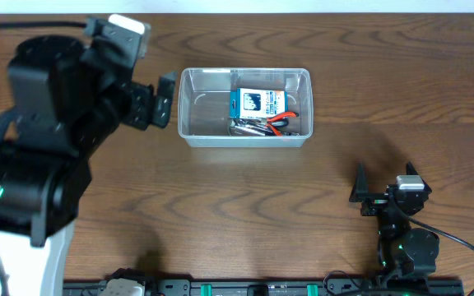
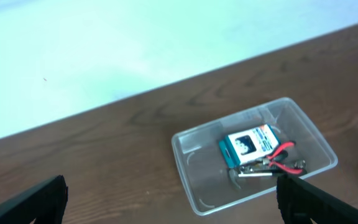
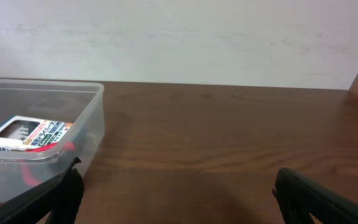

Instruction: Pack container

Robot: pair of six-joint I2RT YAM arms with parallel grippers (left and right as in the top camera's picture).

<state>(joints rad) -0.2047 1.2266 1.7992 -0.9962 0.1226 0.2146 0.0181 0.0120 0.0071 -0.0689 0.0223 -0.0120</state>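
A clear, see-through plastic rectangular container (image 1: pixel 204 115) with rounded corners and a rim stands upright on the brown wood-grain table (image 1: pixel 245 214), toward the far edge and a little left of the middle in the overhead view. In its right-hand half lies a small blue-and-white box (image 1: pixel 257 102), label up. Just beside the box, toward the near wall, are a red-handled hand tool (image 1: pixel 280 122) and some silvery metal pieces (image 1: pixel 249 127) (too small to tell what they are). The left gripper (image 1: pixel 164 97) is raised above the table and, seen from overhead, sits just left of the container's short wall without touching it. Its two black fingers are spread wide with nothing between them, and its wrist camera looks down on the tub at a slant. The right gripper (image 1: pixel 384 182) sits low near the table's near edge, well apart from the container and off to its right. Its jaws are likewise spread wide and empty, and its wrist view catches one corner of the tub at the left.
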